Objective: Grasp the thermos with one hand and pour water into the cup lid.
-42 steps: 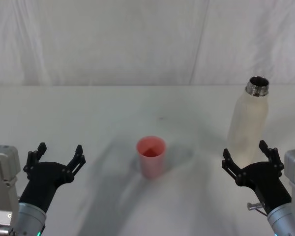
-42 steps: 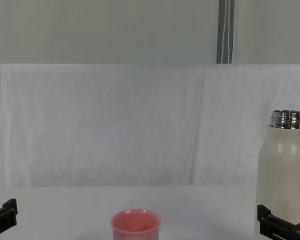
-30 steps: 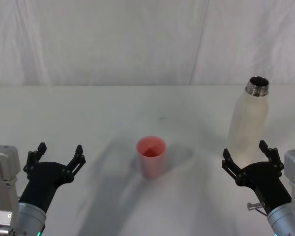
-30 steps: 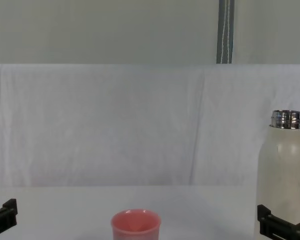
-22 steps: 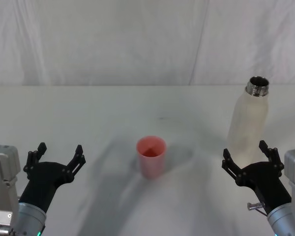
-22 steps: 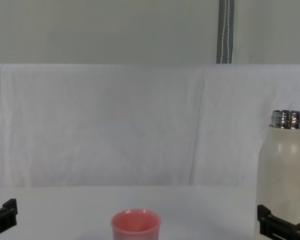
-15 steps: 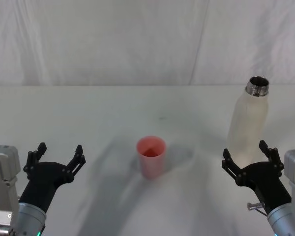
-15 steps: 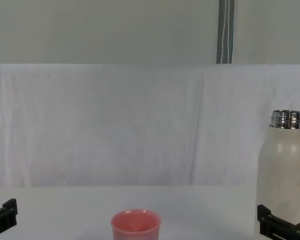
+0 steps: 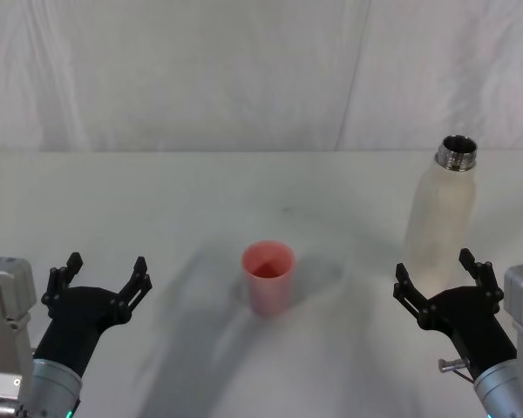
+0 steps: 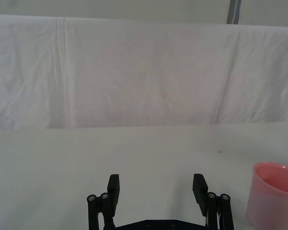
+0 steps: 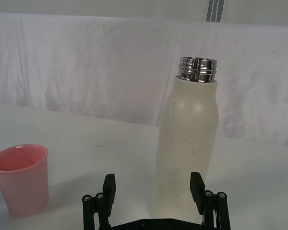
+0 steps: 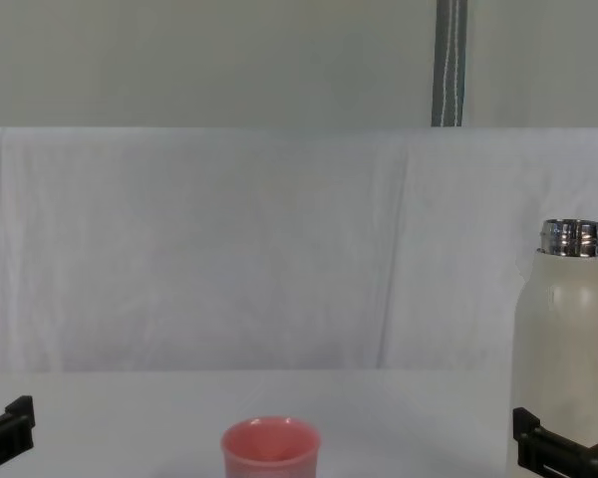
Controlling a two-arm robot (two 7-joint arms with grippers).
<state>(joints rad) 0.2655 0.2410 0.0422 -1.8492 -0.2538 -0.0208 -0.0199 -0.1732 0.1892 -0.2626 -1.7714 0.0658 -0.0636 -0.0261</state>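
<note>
Nothing has moved since the earlier frames. Your right gripper (image 9: 442, 273) sits low at 4 o'clock, black jaws spread wide, empty, just short of the tall cream-white thermos with the shiny steel neck (image 9: 442, 216), upright at 3 o'clock. The small pink plastic cup lid (image 9: 268, 277) stands at table centre. Your left gripper (image 9: 100, 274) waits at 8 o'clock, jaws apart too.
</note>
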